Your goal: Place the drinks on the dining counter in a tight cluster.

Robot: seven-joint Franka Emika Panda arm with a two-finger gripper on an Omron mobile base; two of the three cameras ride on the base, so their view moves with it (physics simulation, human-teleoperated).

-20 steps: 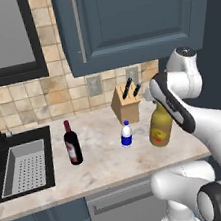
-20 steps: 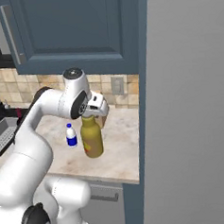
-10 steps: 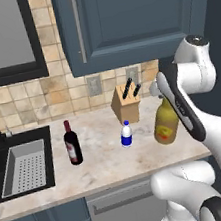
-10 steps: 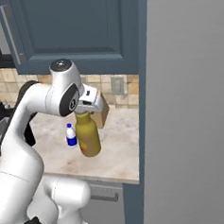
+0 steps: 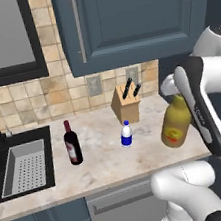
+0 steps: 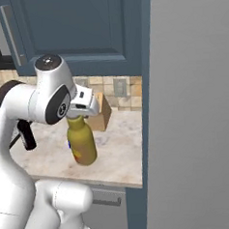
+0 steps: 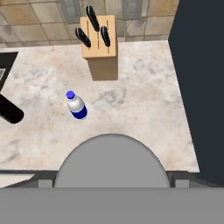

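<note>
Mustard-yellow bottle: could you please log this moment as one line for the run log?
gripper: shut on mustard-yellow bottle | bottle: lifted off sink counter, tilted | wine bottle, small water bottle: standing on counter

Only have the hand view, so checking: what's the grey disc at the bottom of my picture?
Observer: It's the cap of the yellow bottle, held at the neck by the gripper.
Operator: Is it off the counter?
Observer: Looks so. It hangs slightly tilted above the counter, near the front edge.
Operator: Dark shape at my left edge?
Observer: A wine bottle, upright beside the sink, to the left of the small bottle.
</note>
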